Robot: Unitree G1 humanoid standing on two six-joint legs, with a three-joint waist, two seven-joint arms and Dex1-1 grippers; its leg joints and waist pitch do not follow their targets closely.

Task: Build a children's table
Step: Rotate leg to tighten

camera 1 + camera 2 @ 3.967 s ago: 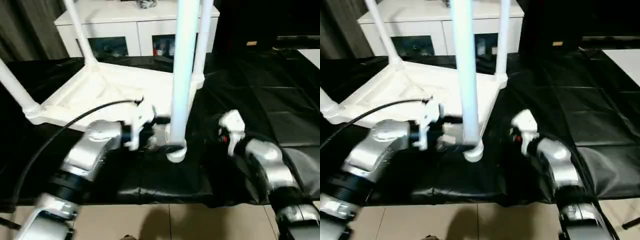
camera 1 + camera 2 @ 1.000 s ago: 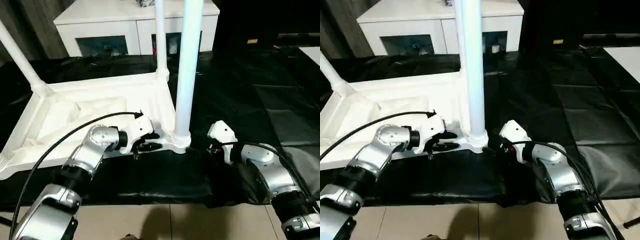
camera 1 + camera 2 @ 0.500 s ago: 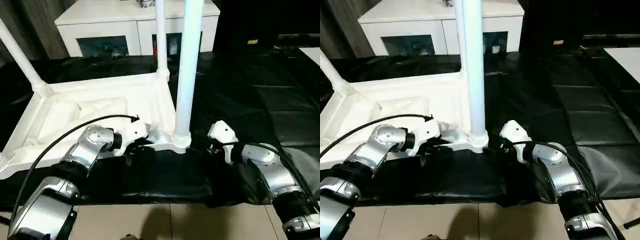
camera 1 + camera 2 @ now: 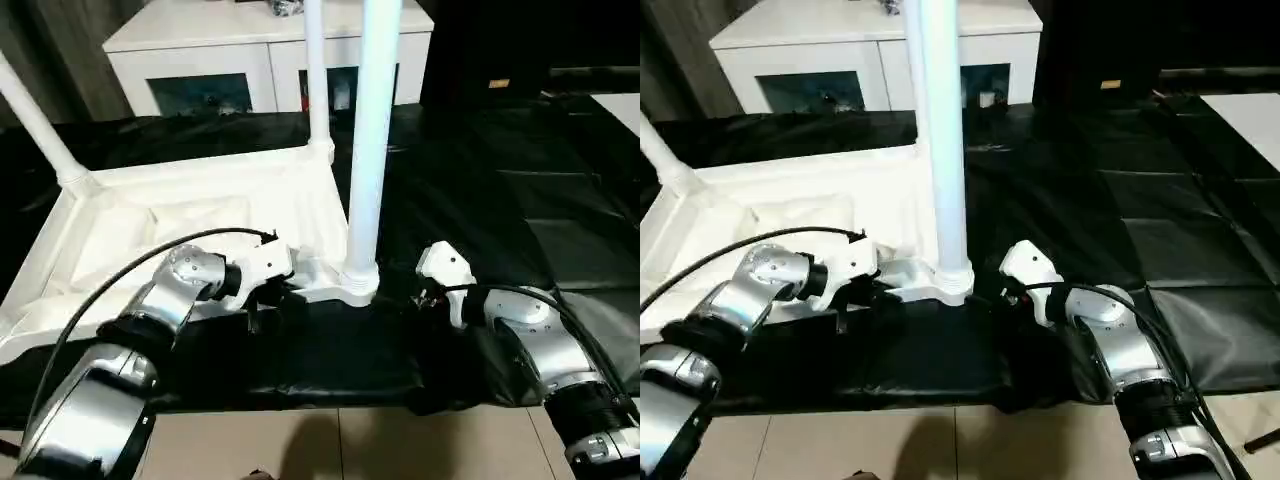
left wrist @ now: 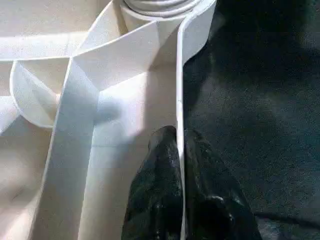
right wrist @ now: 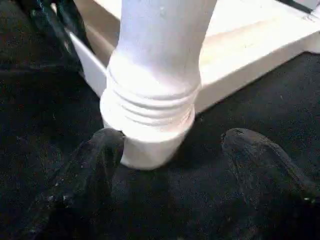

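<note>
Left tool [image 5: 179, 150] pinched tight on the thin near rim of the children's table [image 4: 190, 215], one black finger [image 5: 160, 170] inside the wall, the other outside. Smooth white plastic, upside down on black, faintly creased sheeting [image 4: 470, 180], ribs and angled webs showing on the underside, rounded corners. Tapered round legs standing up from the corners, the nearest leg [image 4: 368, 150] ending in a ringed collar at its socket. Right tool [image 6: 175, 150] spread wide just beside that corner, one rubbery finger [image 6: 95, 160] touching or almost touching the socket's base, the other well clear; nothing gripped. Behind, a white cabinet [image 4: 250, 60] with glass doors.
</note>
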